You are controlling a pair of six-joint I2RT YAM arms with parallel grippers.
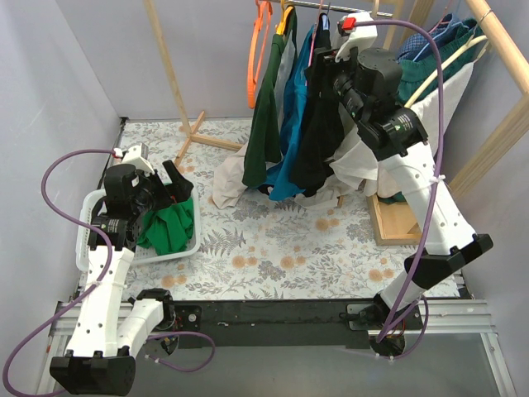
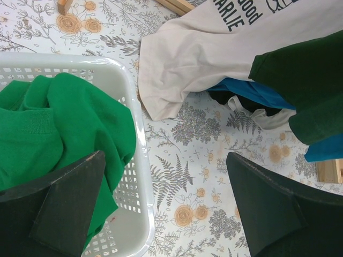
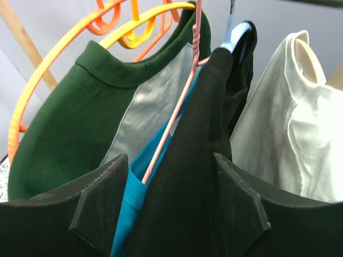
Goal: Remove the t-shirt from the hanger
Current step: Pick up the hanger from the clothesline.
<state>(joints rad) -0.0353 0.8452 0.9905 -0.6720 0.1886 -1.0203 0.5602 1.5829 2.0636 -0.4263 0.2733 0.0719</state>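
Note:
A black t-shirt (image 1: 318,132) hangs on the rail between a blue shirt (image 1: 291,99) and a white one. My right gripper (image 1: 326,54) is up at its shoulder. In the right wrist view the black t-shirt (image 3: 203,134) fills the gap between the spread fingers of that gripper (image 3: 170,160), which stands open around the cloth. A pink hanger (image 3: 182,96) runs along the blue shirt's edge (image 3: 134,198) beside the left finger. My left gripper (image 2: 165,158) is open and holds nothing, hovering by the white basket (image 2: 136,134).
A green garment (image 2: 53,123) lies in the basket (image 1: 186,248). A dark green shirt (image 3: 64,139) hangs on a yellow hanger (image 1: 260,41). A beige shirt (image 2: 203,53) trails onto the floral cloth. Wooden rack posts (image 1: 169,66) and a wooden base (image 1: 397,219) stand nearby.

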